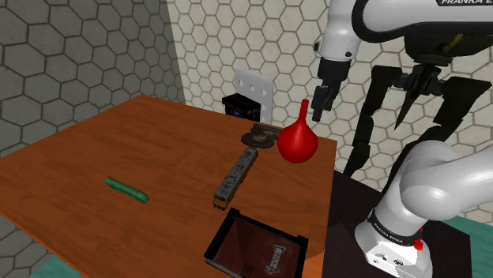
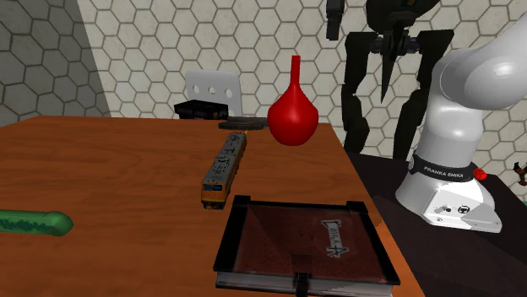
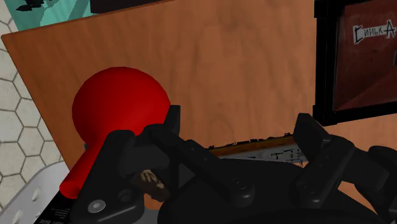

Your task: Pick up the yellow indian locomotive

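The locomotive [image 1: 235,178] [image 2: 224,166] is a long, narrow yellow and grey model lying flat on the brown table [image 1: 95,158], between the red vase and the dark red book. My gripper [image 1: 321,99] [image 2: 334,17] hangs high above the table's far edge, just beyond the round red vase [image 1: 296,140] [image 2: 292,118] and well clear of the locomotive. In the wrist view the gripper [image 3: 238,121] stands open with nothing between its fingers. A thin strip of the locomotive [image 3: 254,149] shows below it, mostly hidden by the hand, and the vase [image 3: 121,108] is beside one finger.
A dark red closed book lies at the table's near edge. A green cucumber [image 1: 126,189] [image 2: 34,223] lies apart from the rest. Behind the vase are a dark disc [image 1: 259,138], a dark box [image 1: 241,105] and a white panel [image 1: 251,85]. A black frame [image 1: 419,87] stands off the table.
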You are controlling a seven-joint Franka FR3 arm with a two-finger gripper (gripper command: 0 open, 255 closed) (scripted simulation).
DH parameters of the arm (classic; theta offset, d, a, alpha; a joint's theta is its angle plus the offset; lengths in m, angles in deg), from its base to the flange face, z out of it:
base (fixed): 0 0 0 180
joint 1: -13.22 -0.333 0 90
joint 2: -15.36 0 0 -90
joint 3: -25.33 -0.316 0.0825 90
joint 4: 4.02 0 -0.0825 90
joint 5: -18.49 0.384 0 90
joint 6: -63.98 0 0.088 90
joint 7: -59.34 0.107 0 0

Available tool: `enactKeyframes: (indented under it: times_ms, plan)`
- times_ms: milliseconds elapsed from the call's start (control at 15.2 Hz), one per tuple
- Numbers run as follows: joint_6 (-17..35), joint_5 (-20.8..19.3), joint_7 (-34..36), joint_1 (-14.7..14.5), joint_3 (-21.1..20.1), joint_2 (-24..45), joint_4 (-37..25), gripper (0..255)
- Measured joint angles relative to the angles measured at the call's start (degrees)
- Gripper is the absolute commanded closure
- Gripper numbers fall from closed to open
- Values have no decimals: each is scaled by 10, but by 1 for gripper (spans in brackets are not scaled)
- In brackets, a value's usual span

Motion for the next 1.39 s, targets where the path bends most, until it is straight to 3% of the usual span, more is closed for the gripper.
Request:
enactKeyframes:
  times_ms: [198,528,858,1122,1386]
  plan:
    - [20,13,36,4,-19,5,11,0]
    - [108,60,182,23,-92,25,62,0]
    - [212,96,335,48,-174,94,77,0]
    - [291,106,463,80,-239,165,70,0]
    - [372,79,606,128,-309,268,39,0]
